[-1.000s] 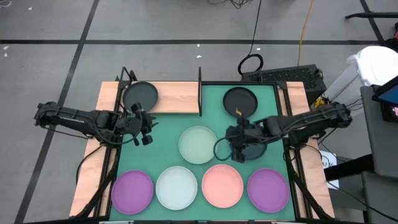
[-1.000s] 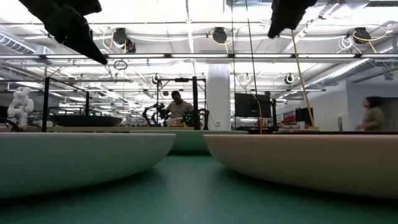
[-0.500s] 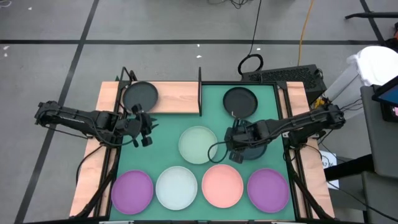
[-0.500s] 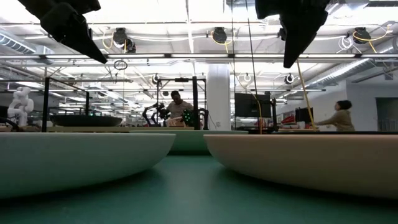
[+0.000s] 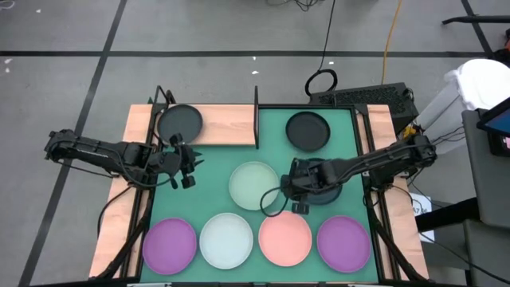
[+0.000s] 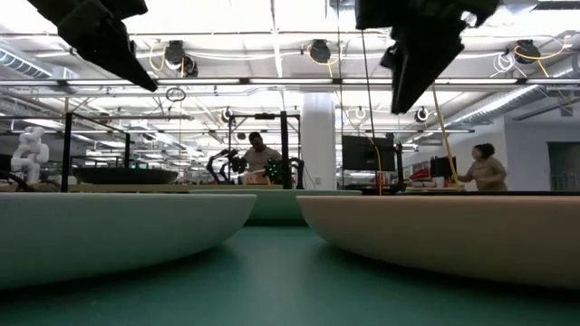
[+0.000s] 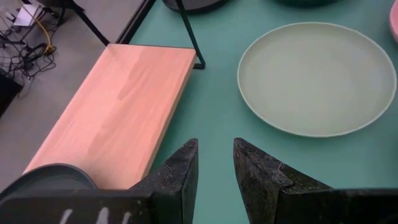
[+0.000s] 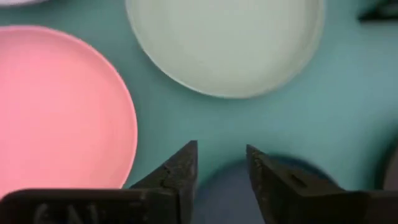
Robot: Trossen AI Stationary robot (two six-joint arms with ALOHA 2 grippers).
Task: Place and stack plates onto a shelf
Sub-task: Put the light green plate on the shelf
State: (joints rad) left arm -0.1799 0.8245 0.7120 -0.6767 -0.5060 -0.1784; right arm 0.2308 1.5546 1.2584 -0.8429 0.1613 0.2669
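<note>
Your right hand (image 8: 221, 163), fingers spread and empty, hovers over a dark teal plate (image 8: 233, 198); left hand (image 7: 214, 163), fingers slightly parted, beside the shelf (image 7: 118, 112).

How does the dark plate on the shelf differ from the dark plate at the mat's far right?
The dark plate on the shelf rests on the light wooden board, at its left end; the dark plate on the mat lies on the green mat, right of the shelf's black post. The shelf one looks greyer, the mat one blacker. Both are round, shallow, alike in size, and untouched by either claw.

smooth, seemingly plastic plates (image 5: 254, 185), pale wood shelf (image 5: 227, 125), matt green mat (image 5: 271, 155).
</note>
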